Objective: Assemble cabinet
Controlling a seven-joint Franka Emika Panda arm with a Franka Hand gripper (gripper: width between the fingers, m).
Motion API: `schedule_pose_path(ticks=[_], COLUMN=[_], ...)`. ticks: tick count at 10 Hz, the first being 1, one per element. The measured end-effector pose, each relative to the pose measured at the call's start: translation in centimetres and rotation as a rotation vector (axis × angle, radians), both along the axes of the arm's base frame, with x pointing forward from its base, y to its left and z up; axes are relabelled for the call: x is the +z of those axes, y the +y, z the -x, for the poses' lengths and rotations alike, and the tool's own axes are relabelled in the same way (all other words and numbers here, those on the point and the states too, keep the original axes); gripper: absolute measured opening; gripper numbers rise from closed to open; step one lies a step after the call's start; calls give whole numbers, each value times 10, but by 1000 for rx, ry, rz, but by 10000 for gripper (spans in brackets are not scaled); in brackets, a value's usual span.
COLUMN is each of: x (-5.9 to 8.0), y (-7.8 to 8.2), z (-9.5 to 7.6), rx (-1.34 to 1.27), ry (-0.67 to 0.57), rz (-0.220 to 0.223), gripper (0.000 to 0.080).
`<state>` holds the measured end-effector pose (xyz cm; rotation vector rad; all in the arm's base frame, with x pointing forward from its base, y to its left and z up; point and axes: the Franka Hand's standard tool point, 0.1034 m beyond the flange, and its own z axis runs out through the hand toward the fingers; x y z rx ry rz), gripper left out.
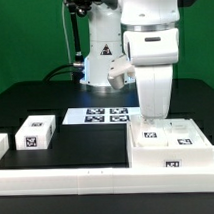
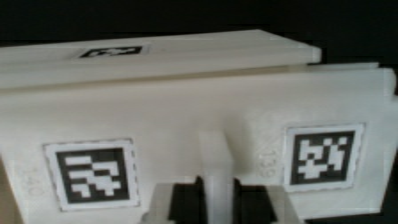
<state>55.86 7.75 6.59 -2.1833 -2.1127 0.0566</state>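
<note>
The cabinet (image 1: 173, 149) is a large white box with several black-and-white tags at the exterior view's right, against the long white rail (image 1: 67, 177). My gripper (image 1: 152, 117) comes straight down onto its top near the far edge. In the wrist view the cabinet (image 2: 178, 100) fills the frame with two tags facing the camera. My gripper (image 2: 217, 186) stands with one dark finger (image 2: 185, 200) on each side of a thin white upright handle of a cabinet door. The fingers press against that handle.
One small white tagged block and part of another white piece lie at the exterior view's left on the black table. The marker board (image 1: 99, 115) lies flat behind them, before the robot's base (image 1: 98, 55).
</note>
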Motion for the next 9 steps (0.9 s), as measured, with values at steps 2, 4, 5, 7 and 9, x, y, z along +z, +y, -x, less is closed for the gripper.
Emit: schedule_pose_path(ticks=[2, 4, 5, 7, 9], x=[1, -1, -1, -1, -1], y=[1, 2, 2, 2, 2], z=[-21, -27, -27, -27, -27], rx=[1, 6, 6, 9, 8], ry=[-20, 13, 18, 17, 18], rz=[-12, -10, -9, -9, -9], gripper=[61, 61, 61, 61, 159])
